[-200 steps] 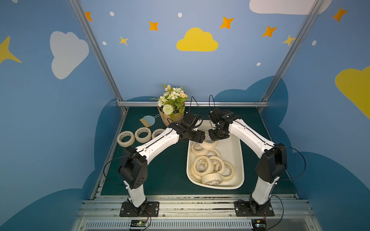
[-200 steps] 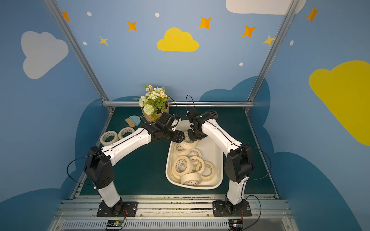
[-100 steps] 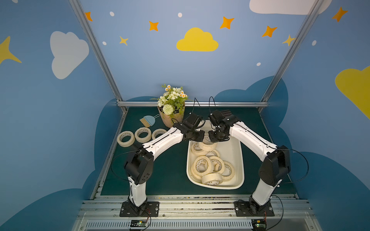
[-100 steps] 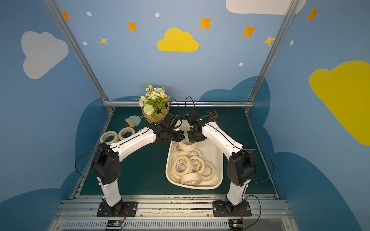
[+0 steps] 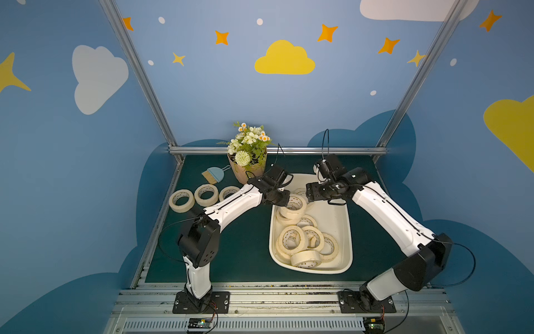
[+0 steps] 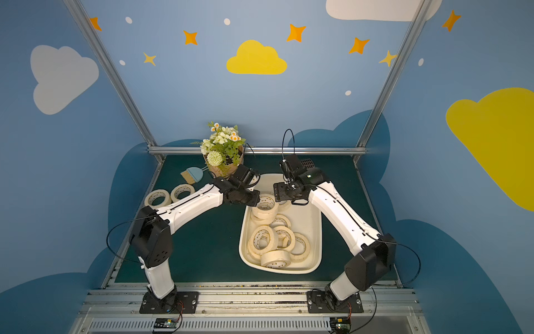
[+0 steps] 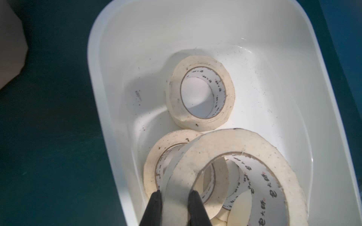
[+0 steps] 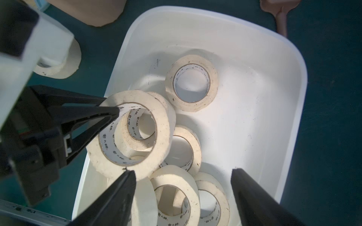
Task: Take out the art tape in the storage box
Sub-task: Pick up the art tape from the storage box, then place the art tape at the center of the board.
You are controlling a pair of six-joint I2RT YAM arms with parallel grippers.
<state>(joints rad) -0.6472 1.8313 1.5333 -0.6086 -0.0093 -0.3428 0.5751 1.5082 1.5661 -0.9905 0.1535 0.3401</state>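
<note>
Left fingers [image 7: 153, 207] pinch one art tape roll [image 7: 195, 156] above the storage box [image 7: 92, 58], right fingers [image 8: 117, 197] spread nearby; lift clear of the rim before swinging to the tabletop [image 7: 49, 137].

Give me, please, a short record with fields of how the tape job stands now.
left hand: shut on one tape roll, above others at the far end of the storage box
right hand: open, empty, over the box
rolls outside: three, flat on the green mat, on the left arm's side
rolls in box: several, most piled at the near end
</note>
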